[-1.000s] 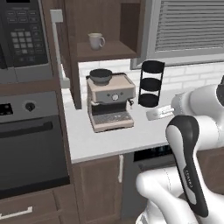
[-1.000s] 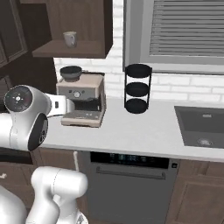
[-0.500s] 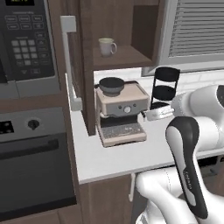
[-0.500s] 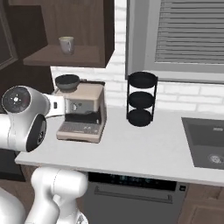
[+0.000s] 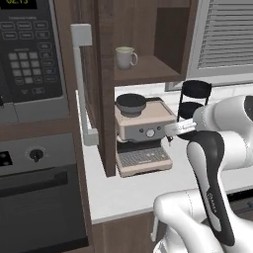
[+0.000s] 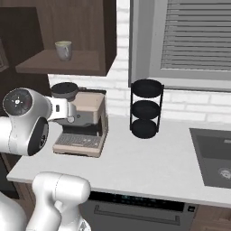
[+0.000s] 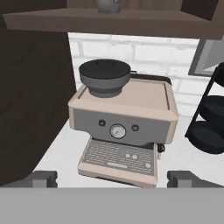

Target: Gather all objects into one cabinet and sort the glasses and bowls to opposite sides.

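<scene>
A cream-white mug (image 5: 125,57) (image 6: 63,49) stands upright on the shelf of a narrow brown wall cabinet (image 5: 148,69) (image 6: 67,63) whose door (image 5: 91,84) is swung open to the left. Its base shows at the top edge of the hand view as the mug (image 7: 107,5). My gripper (image 5: 170,134) (image 6: 70,115) (image 7: 113,178) hangs open and empty below that shelf, level with the coffee machine and pointing at it. The bowls and the wide cabinet are out of view.
A beige coffee machine (image 5: 143,138) (image 6: 83,124) (image 7: 122,127) sits on the white counter (image 6: 149,162) directly under the shelf. A black three-tier rack (image 6: 145,108) (image 5: 193,99) stands right of it. A microwave (image 5: 29,54) and oven (image 5: 39,197) are at left, a sink (image 6: 214,158) at right.
The whole picture has shifted and grown: the base has driven closer to the mug's cabinet. The arm keeps the same pose, gripper still open.
</scene>
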